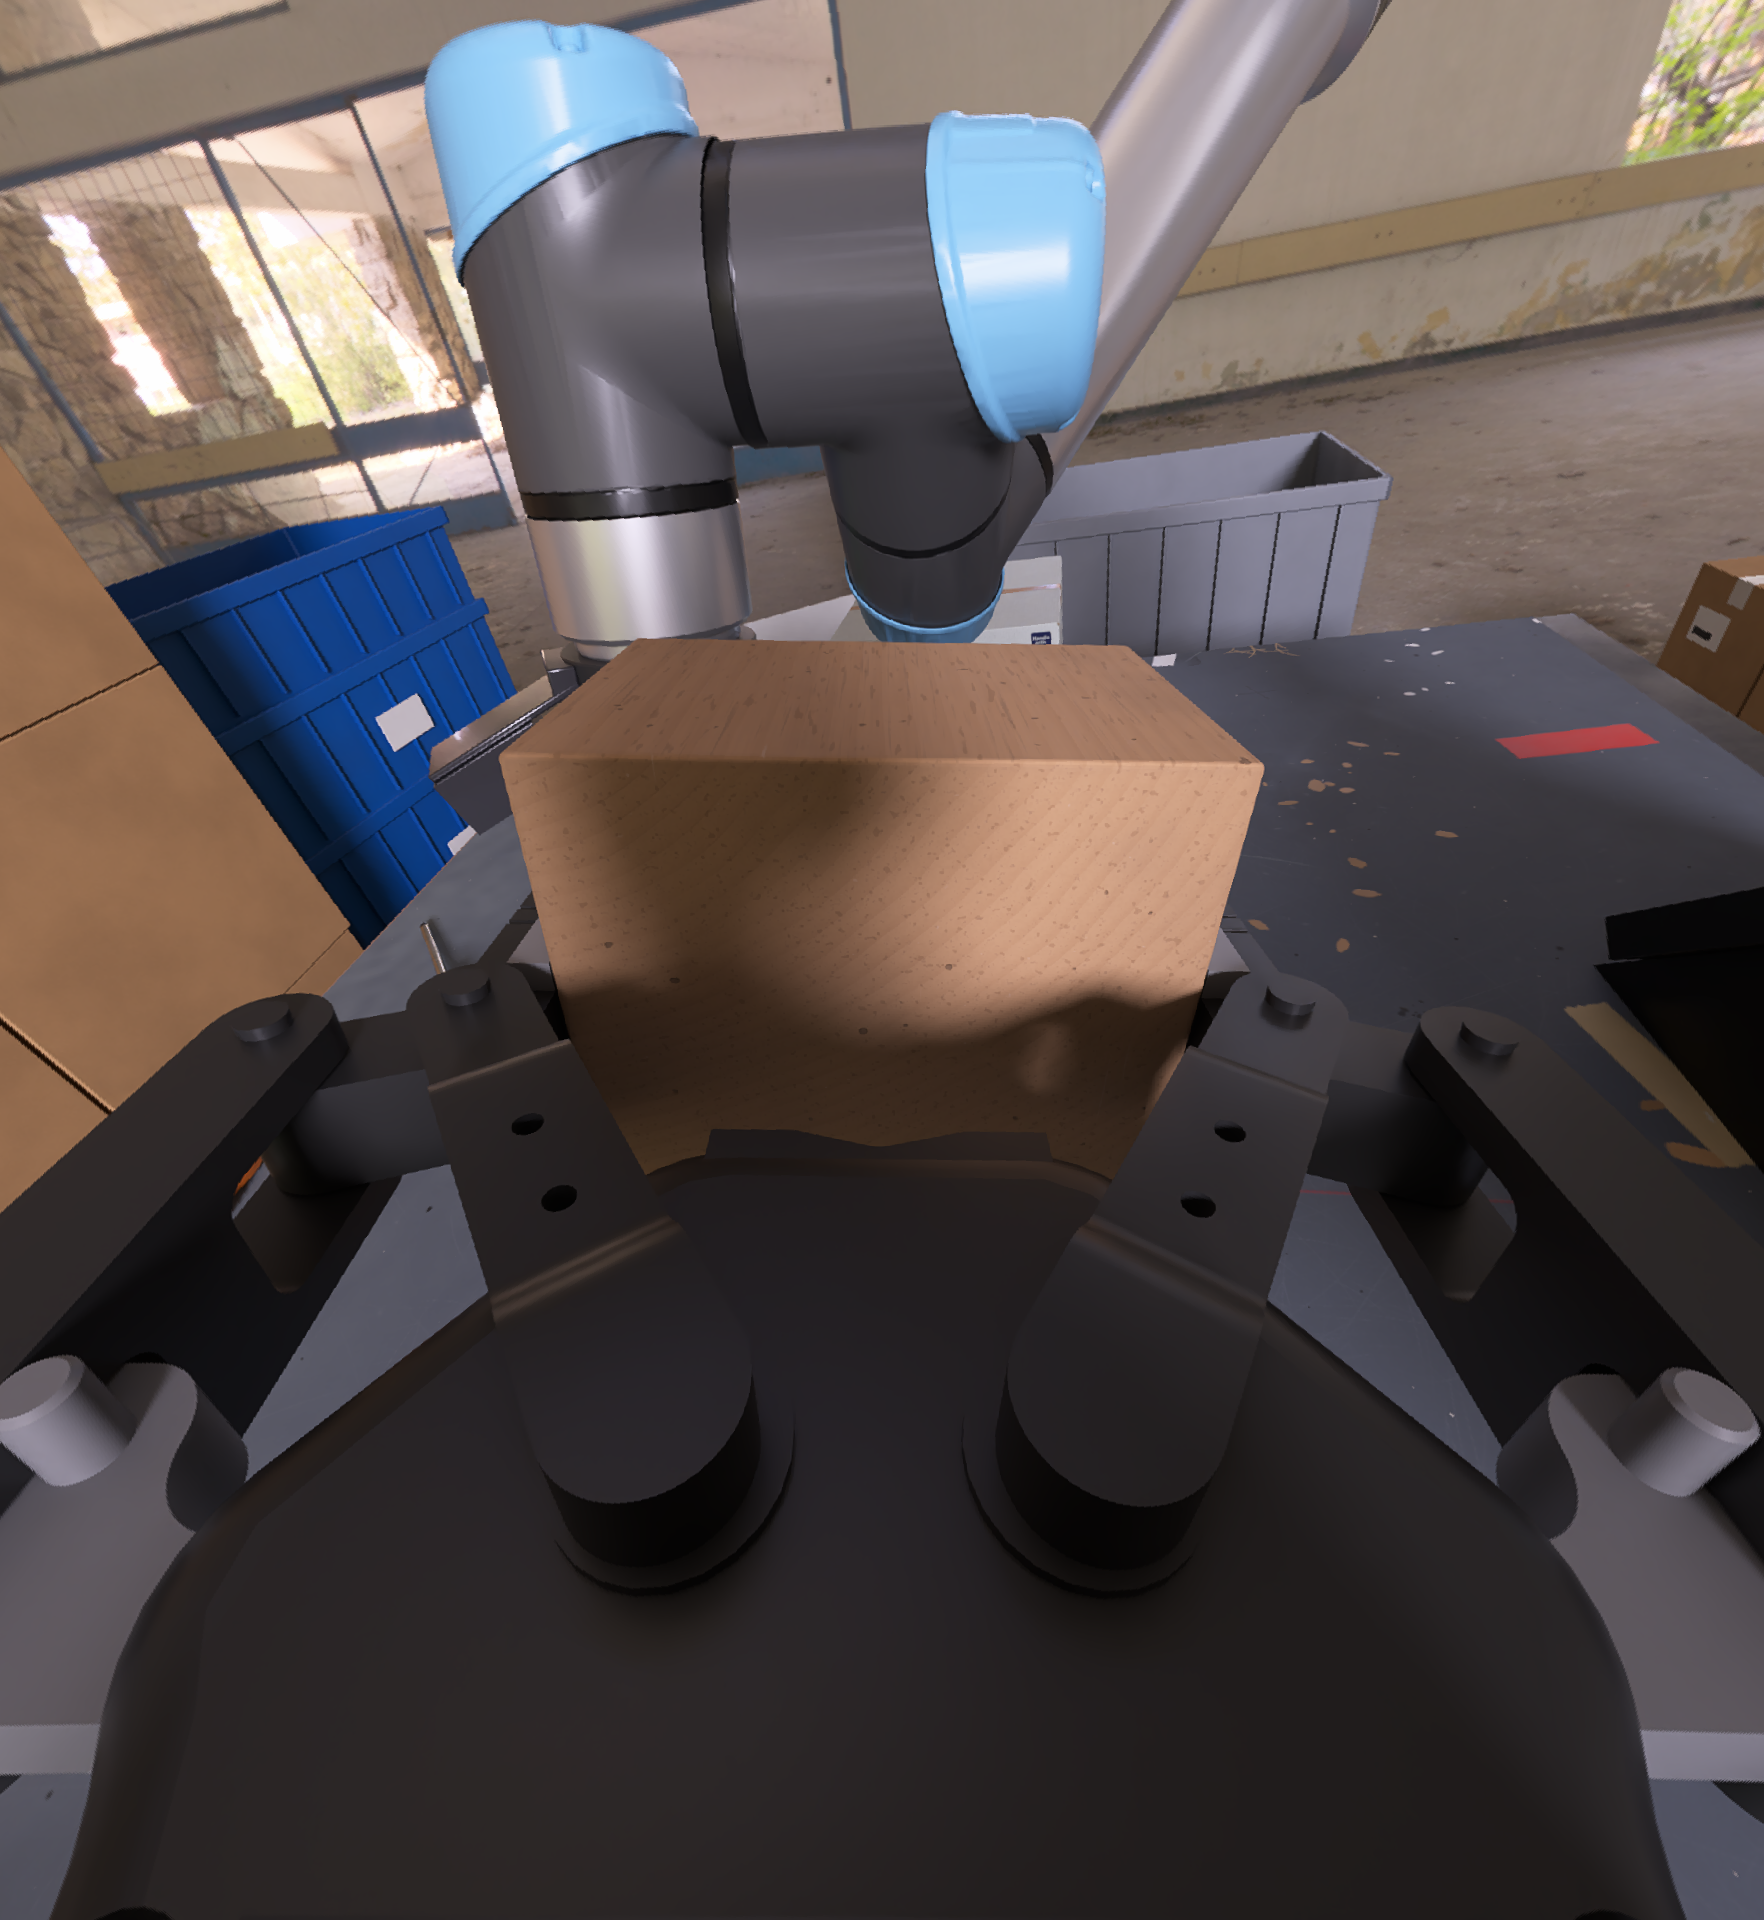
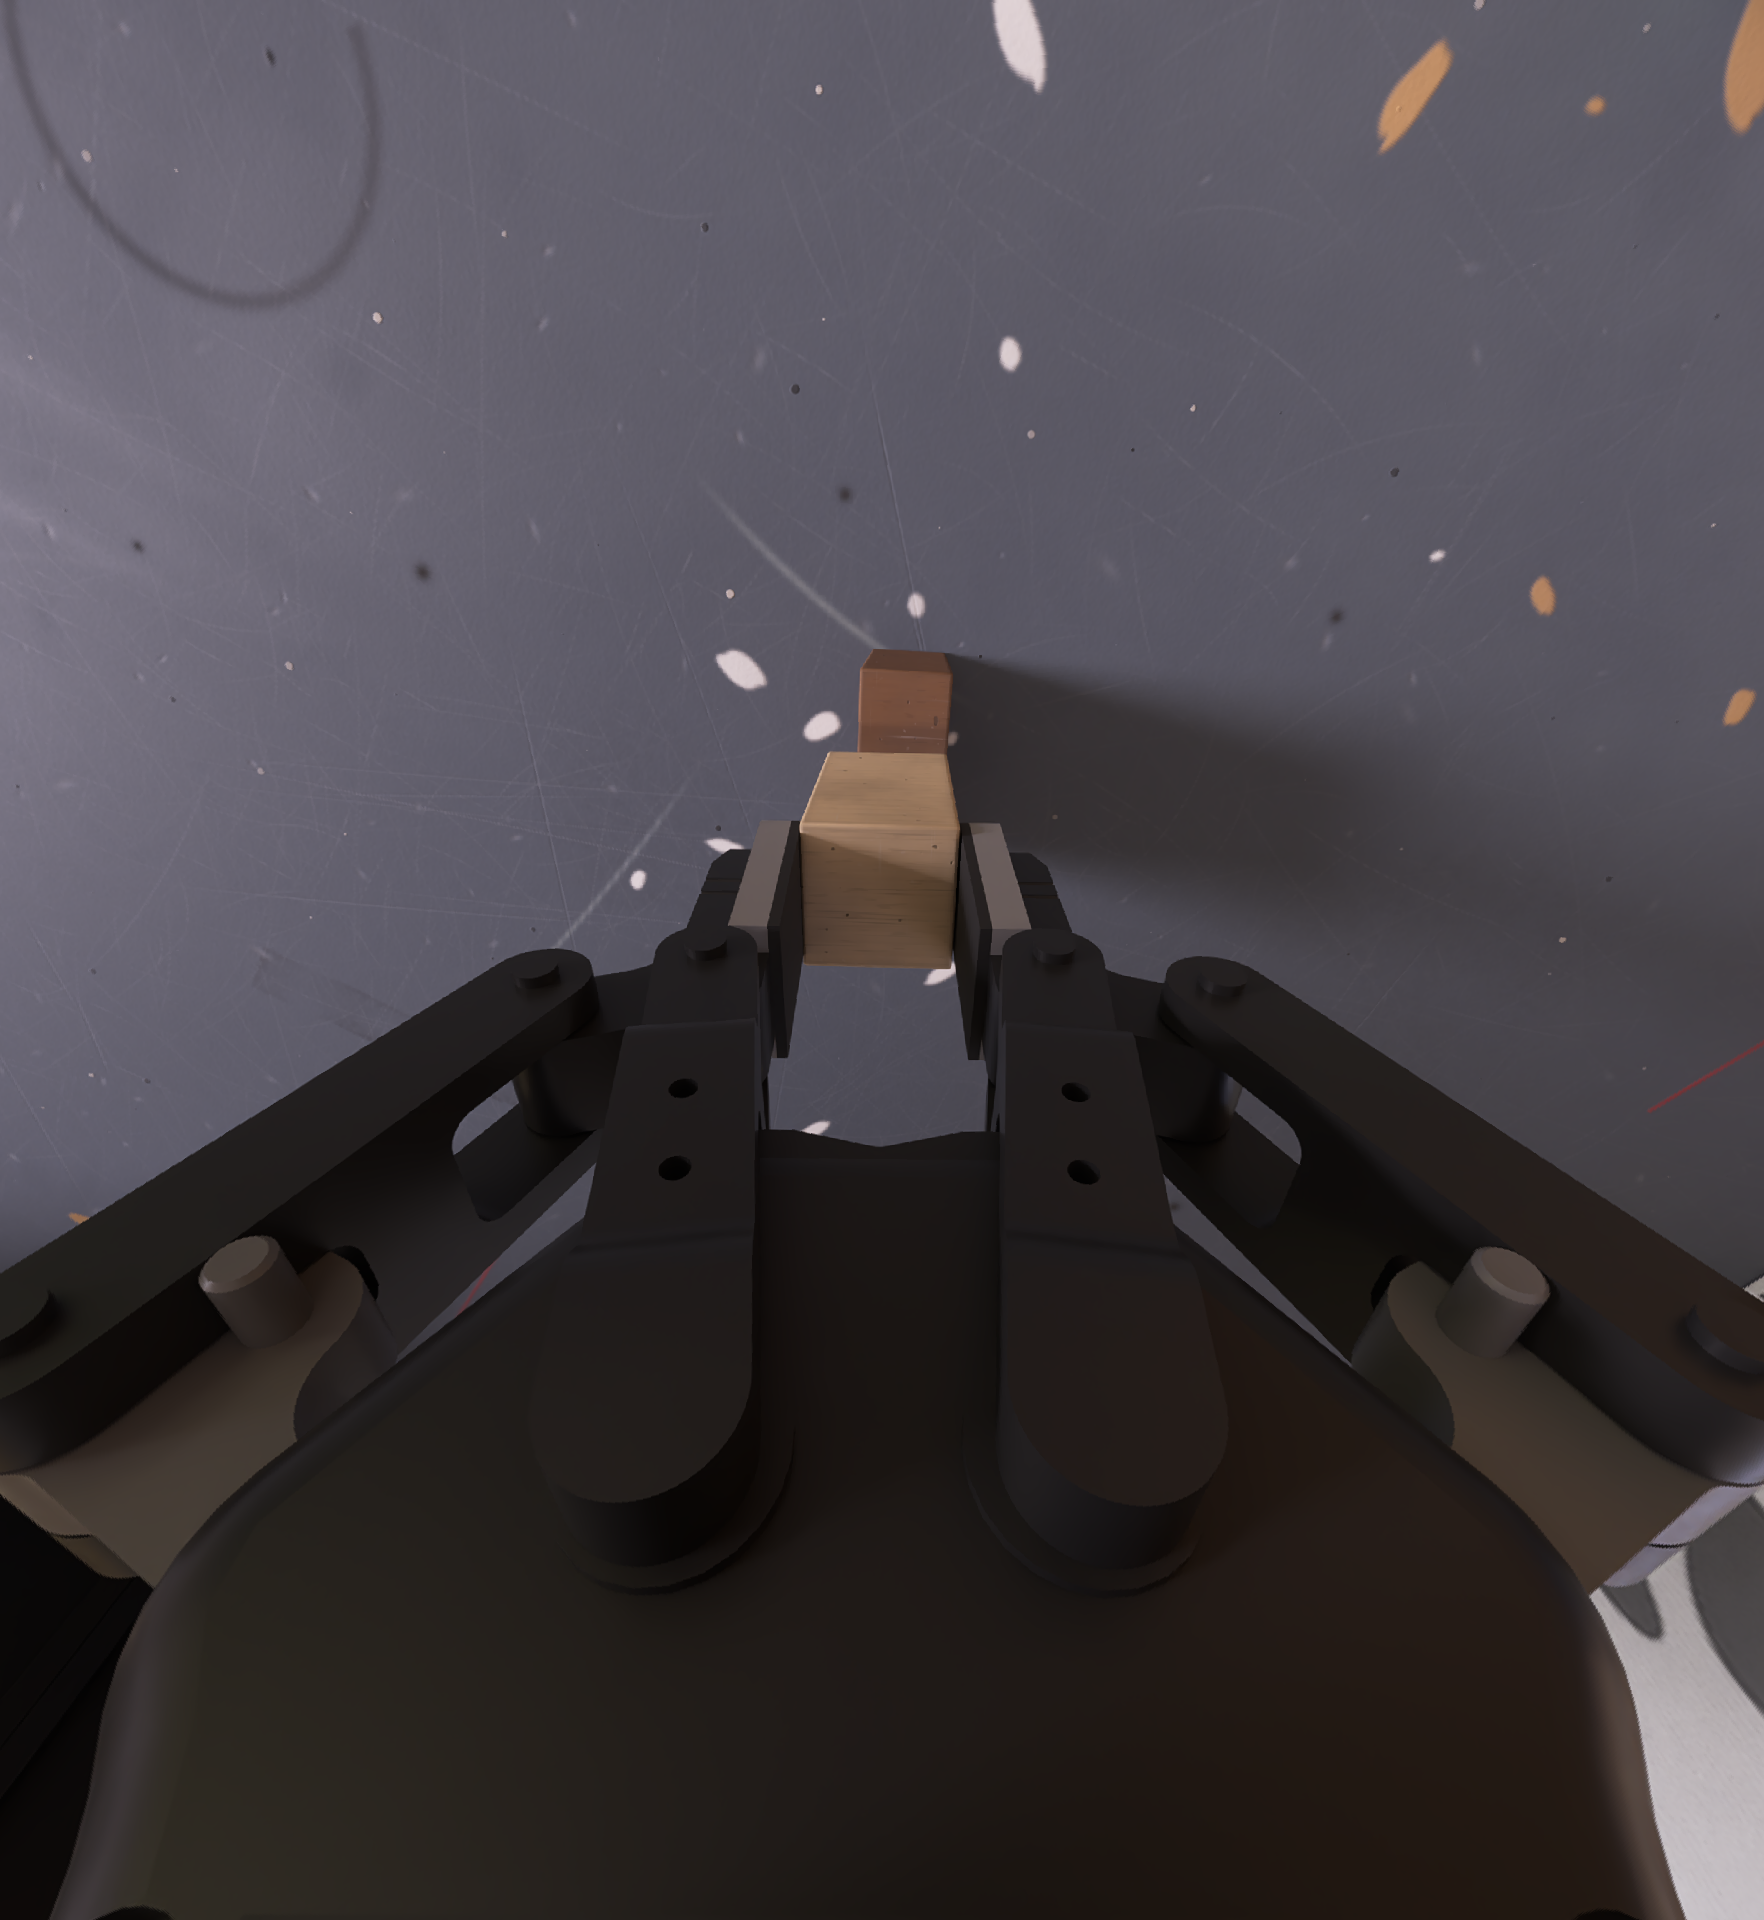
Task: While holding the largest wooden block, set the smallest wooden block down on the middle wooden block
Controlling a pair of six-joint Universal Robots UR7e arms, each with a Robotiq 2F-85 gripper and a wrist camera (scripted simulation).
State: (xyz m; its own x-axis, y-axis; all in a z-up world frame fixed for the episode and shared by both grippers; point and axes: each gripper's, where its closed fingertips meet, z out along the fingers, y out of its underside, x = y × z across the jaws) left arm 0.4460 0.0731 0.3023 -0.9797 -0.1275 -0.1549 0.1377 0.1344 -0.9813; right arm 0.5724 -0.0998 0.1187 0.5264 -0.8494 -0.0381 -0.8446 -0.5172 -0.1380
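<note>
pale small block [image 2: 878,894] — darker reddish block [image 2: 904,701] beyond

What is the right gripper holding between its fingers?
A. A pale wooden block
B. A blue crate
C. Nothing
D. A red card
A: in the right wrist view the right gripper is closed on a pale wooden block, above a darker block on the table.
</note>
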